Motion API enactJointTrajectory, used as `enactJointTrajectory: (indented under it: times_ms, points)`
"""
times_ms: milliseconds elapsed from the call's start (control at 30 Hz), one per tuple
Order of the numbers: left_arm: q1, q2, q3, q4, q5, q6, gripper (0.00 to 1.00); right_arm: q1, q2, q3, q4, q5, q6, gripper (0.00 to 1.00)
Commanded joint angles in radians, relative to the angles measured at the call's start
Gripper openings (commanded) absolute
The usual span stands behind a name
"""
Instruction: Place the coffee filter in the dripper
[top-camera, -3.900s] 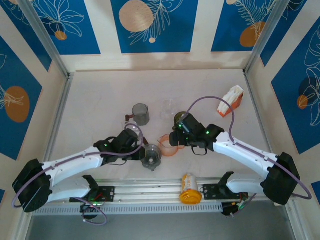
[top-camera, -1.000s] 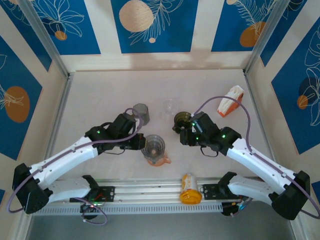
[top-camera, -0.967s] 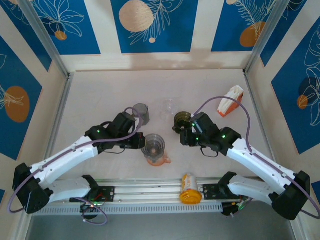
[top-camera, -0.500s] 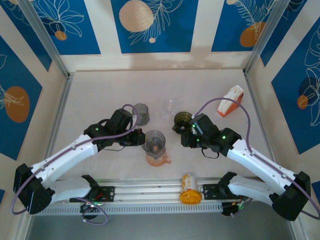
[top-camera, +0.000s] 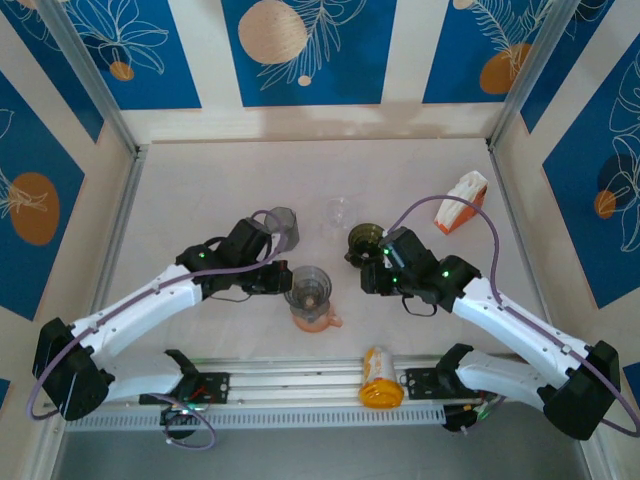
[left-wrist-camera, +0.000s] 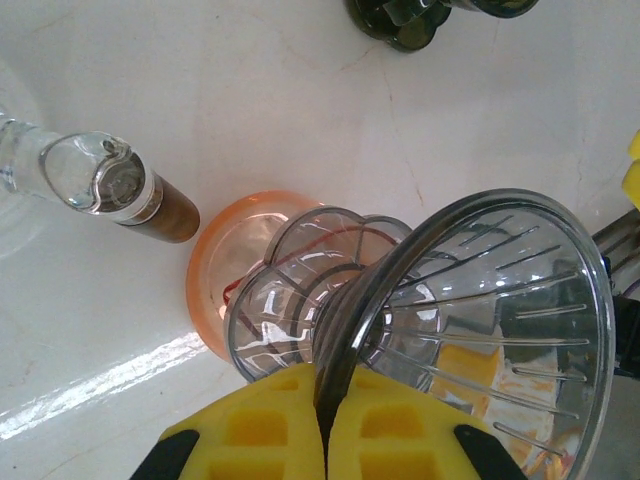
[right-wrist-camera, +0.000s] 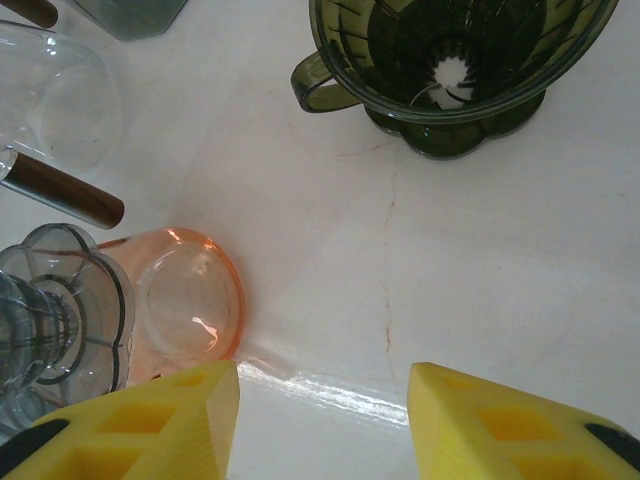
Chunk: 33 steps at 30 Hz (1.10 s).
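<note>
Left wrist view: the dripper (left-wrist-camera: 480, 300) is a cone of clear, smoke-grey plastic with thin ribs running down its inner wall and a scalloped foot. The left gripper (left-wrist-camera: 325, 400) is clenched on its rim, one yellow finger inside the cone and one outside. The foot lies over an orange translucent cup (left-wrist-camera: 225, 260) that stands on the pale table (left-wrist-camera: 200, 80); whether foot and cup touch cannot be told. Beside the cup is a glass vessel (left-wrist-camera: 100, 175) with a brown handle, and the base of a dark green dripper (left-wrist-camera: 405, 20) sits at the upper edge. No paper filter can be made out inside the grey cone.

Right wrist view: the right gripper (right-wrist-camera: 325, 400) is released, its yellow fingers wide apart over bare table. This view looks into the green dripper (right-wrist-camera: 450, 50), showing its ribbed wall, star-shaped drain hole and side handle, details hidden from the left wrist.

Top external view: the overall layout appears. The grey dripper (top-camera: 308, 288) is at the table's middle near the front, overlapping the orange cup (top-camera: 318, 320), with the left gripper (top-camera: 285, 283) at its left rim and the right gripper (top-camera: 366, 274) well apart to its right. Farther back stand a grey cup (top-camera: 281, 227), the glass vessel and an orange-and-white box (top-camera: 460, 202). A yellow jar (top-camera: 377, 377) lies on the front rail.
</note>
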Motion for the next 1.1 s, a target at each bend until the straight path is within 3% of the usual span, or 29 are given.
enactJointTrajectory:
  times_ms: [0, 233, 367, 533, 700, 733, 833, 1067]
  points:
    - [-0.017, 0.012, 0.024, 0.009, 0.006, 0.018, 0.00, -0.006, 0.010, -0.018, 0.004, -0.002, 0.012, 0.49]
    - [-0.030, 0.018, 0.019, 0.012, 0.006, 0.023, 0.01, -0.006, 0.015, -0.028, 0.021, 0.001, 0.019, 0.56]
    - [-0.039, 0.012, 0.031, 0.014, 0.014, 0.024, 0.28, -0.006, 0.016, -0.030, 0.023, -0.002, 0.025, 0.63]
    - [-0.045, -0.002, 0.036, 0.040, 0.023, 0.008, 0.49, -0.006, 0.015, -0.023, 0.015, 0.006, 0.033, 0.71]
    - [-0.046, -0.058, 0.047, 0.060, -0.005, -0.001, 0.75, -0.016, 0.009, -0.013, 0.003, 0.021, 0.060, 0.73]
    - [-0.045, -0.077, 0.048, 0.063, -0.019, 0.000, 0.85, -0.021, 0.010, -0.006, 0.002, 0.023, 0.063, 0.73]
    - [-0.045, -0.134, 0.038, 0.079, -0.067, 0.010, 0.98, -0.030, 0.011, 0.009, 0.001, 0.045, 0.072, 0.73]
    - [-0.043, -0.310, -0.051, 0.047, -0.278, 0.060, 1.00, -0.151, 0.012, 0.030, 0.018, 0.070, 0.109, 0.71]
